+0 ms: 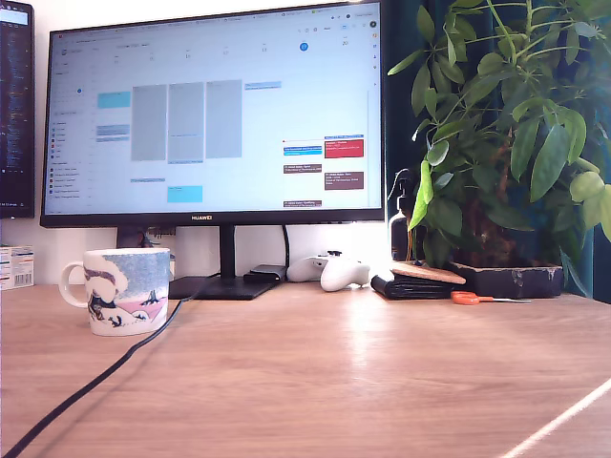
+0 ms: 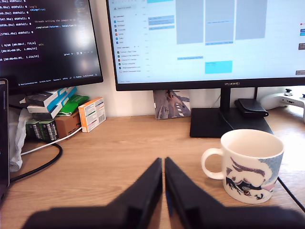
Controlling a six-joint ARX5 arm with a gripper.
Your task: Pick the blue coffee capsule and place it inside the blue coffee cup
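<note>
A monitor [image 1: 215, 110] marked HUAWEI on its lower bezel shows a calendar page and stands on the wooden desk [image 1: 315, 382], with a potted plant [image 1: 506, 134] beside it. The blue coffee cup [image 1: 122, 289] sits upright in front of the monitor, handle away from the stand. The gripper [image 2: 164, 164], near the cup's handle, has its fingers pressed together on nothing; the capsule is barely visible.
</note>
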